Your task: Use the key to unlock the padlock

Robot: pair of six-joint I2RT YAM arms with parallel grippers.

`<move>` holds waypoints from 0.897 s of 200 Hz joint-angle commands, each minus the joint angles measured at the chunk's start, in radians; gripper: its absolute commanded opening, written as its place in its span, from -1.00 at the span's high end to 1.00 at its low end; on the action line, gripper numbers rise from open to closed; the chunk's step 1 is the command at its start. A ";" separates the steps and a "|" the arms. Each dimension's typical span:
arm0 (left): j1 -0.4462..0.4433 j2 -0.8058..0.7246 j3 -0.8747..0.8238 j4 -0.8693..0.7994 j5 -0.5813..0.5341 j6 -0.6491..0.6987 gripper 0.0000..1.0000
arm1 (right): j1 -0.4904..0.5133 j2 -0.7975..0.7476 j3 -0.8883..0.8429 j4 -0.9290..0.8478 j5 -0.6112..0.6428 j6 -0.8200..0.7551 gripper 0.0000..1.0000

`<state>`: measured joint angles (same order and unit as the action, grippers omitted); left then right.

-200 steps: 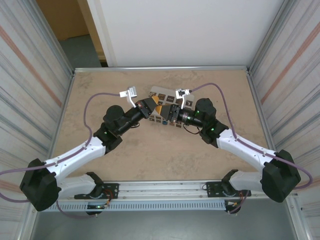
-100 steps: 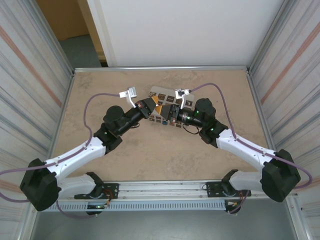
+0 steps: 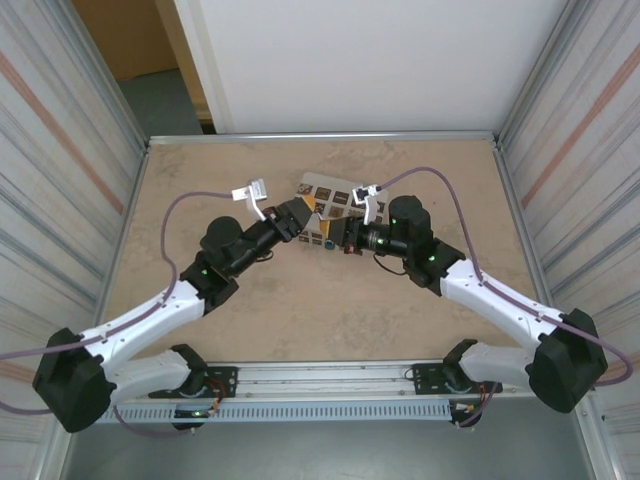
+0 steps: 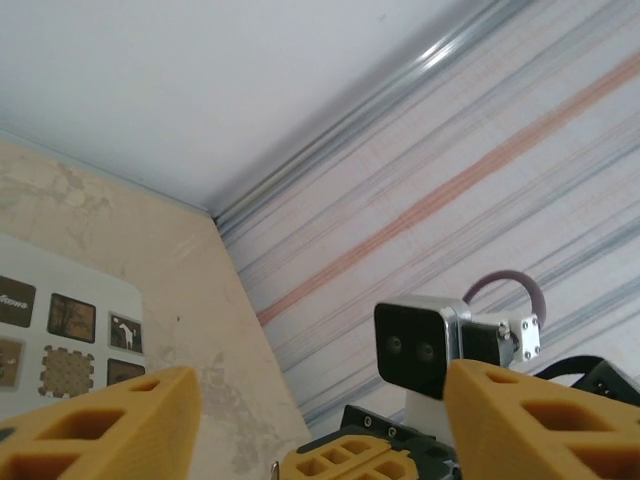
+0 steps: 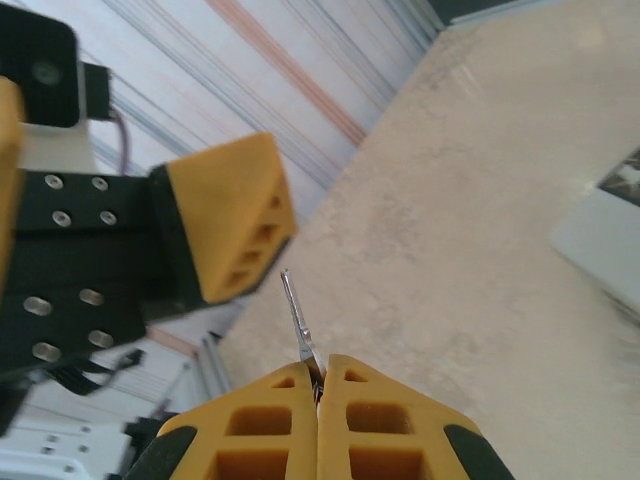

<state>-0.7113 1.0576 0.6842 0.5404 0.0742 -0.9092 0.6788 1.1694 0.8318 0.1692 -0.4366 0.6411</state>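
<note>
Blue padlock (image 3: 329, 241) beside closed right jaws pinching silvery metal sliver (image 5: 298, 320)

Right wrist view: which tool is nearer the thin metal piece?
Right. The right tool is shut on the lower end of the metal piece. The left tool is open, one finger apart from it, up and to the left.

Box (image 3: 330, 187) on the desk (image 3: 200, 180), met from left and right

The box lies about centred between left and right, toward the desk's far edge. The left pincer (image 3: 303, 214) is at the box's left corner, and the right pincer (image 3: 337, 234) is over its near part, just to the right. A key (image 5: 298, 325) sticks out between the right pincer's tips, toward the left pincer.
</note>
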 commanded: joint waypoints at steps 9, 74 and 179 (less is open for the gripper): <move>0.036 -0.113 -0.030 -0.141 -0.048 0.064 -0.51 | -0.014 -0.032 0.073 -0.303 0.088 -0.264 1.00; 0.057 -0.242 -0.070 -0.526 -0.096 0.215 -0.79 | -0.112 0.053 0.072 -0.415 0.116 -0.432 1.00; 0.077 0.068 -0.080 -0.508 0.060 0.294 -0.80 | -0.295 0.312 0.058 -0.158 -0.100 -0.333 1.00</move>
<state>-0.6422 1.0454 0.5774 -0.0162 0.0517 -0.6502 0.3969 1.4315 0.8852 -0.0677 -0.4694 0.2672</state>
